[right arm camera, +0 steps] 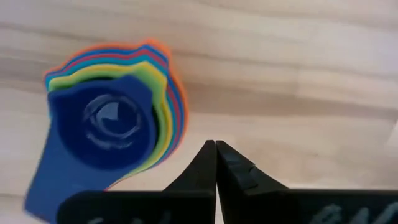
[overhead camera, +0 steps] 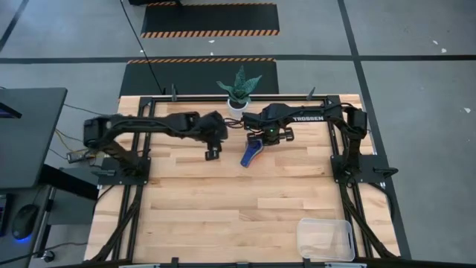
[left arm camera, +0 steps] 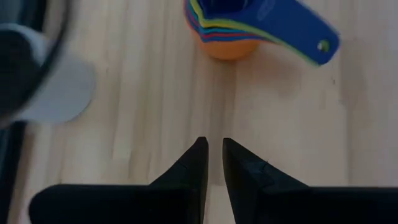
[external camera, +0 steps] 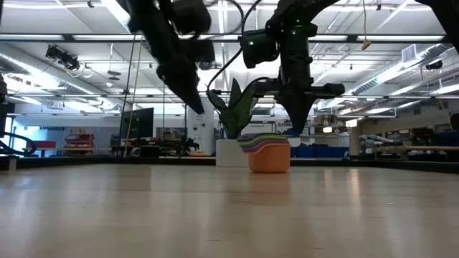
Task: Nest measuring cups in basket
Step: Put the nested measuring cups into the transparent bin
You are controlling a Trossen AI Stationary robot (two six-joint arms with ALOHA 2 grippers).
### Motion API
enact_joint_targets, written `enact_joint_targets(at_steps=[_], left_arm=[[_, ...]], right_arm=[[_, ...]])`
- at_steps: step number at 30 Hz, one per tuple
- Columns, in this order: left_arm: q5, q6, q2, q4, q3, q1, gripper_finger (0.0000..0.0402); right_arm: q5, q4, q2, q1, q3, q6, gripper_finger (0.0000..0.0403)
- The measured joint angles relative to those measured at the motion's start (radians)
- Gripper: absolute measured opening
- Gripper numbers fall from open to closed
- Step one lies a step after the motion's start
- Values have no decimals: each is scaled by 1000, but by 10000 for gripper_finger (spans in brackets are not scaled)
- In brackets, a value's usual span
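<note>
The measuring cups [overhead camera: 251, 152] stand nested in one stack on the table, well away from the basket. The orange cup [external camera: 269, 159] is at the bottom and a blue one [right arm camera: 102, 127] on top, its flat handle [left arm camera: 305, 34] sticking out. My right gripper [right arm camera: 216, 148] is shut and hovers just beside the stack's rim, slightly above it in the low view [external camera: 295, 129]. My left gripper [left arm camera: 213, 149] is slightly open and hangs over bare table to the left of the stack [overhead camera: 212, 152]. The clear basket [overhead camera: 325, 238] sits at the table's near right corner.
A white plant pot [overhead camera: 238, 103] with a green plant stands at the far edge, just behind the two grippers, and also shows in the left wrist view [left arm camera: 59, 90]. Bare wood [overhead camera: 223, 216] lies between the stack and the basket. Metal frame rails run along both table sides.
</note>
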Motion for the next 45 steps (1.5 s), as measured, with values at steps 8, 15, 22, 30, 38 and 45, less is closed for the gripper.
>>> enact_joint_targets(at_steps=[8, 15, 22, 30, 38, 45], left_arm=[[233, 20, 182, 183, 0, 0, 54], [239, 66, 246, 292, 0, -27, 54], [239, 57, 308, 362, 1, -73, 54], [239, 37, 309, 463, 1, -116, 54], [201, 37, 309, 401, 1, -94, 54], [203, 38, 276, 276, 0, -26, 54]], right_arm=[[42, -22, -18, -39, 0, -120, 2], [53, -35, -77, -63, 0, -198, 1], [49, -13, -106, -60, 1, -205, 0], [52, -4, -106, -61, 1, -231, 0], [61, -3, -106, -65, 1, -261, 0], [110, -1, -161, -62, 0, -302, 0]])
